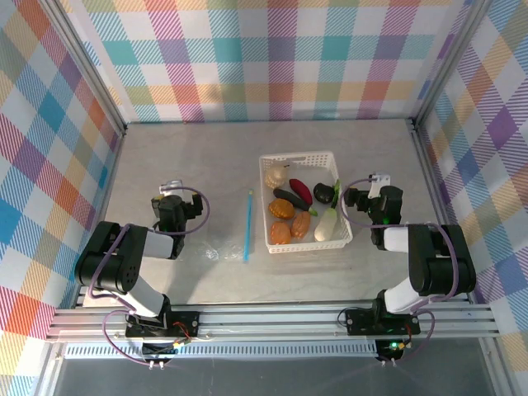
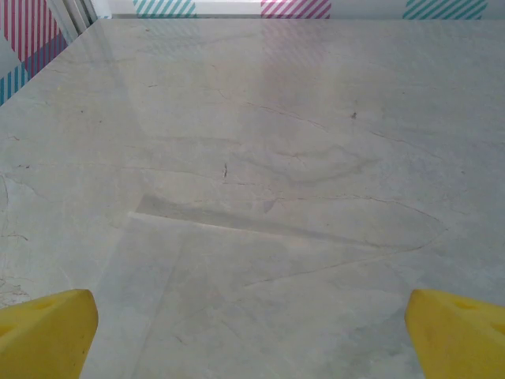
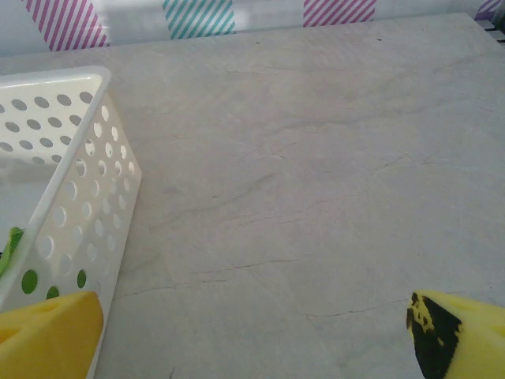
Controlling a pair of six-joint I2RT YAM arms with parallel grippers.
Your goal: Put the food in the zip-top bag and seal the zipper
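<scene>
food (image 1: pixel 295 208) lies all in the white basket (image 1: pixel 297 156); none is yet in the zip-top bag (image 1: pixel 221 241), which lies flat just left of the basket, zipper (image 1: pixel 247 224) beside it. packing and sealing are both left. left gripper (image 1: pixel 171 188) and right gripper (image 1: pixel 378 178) hover low, jaws wide apart, empty.

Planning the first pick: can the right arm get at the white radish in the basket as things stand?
Probably yes: the right gripper, open, sits just outside the basket wall where the white radish lies uncovered.
</scene>
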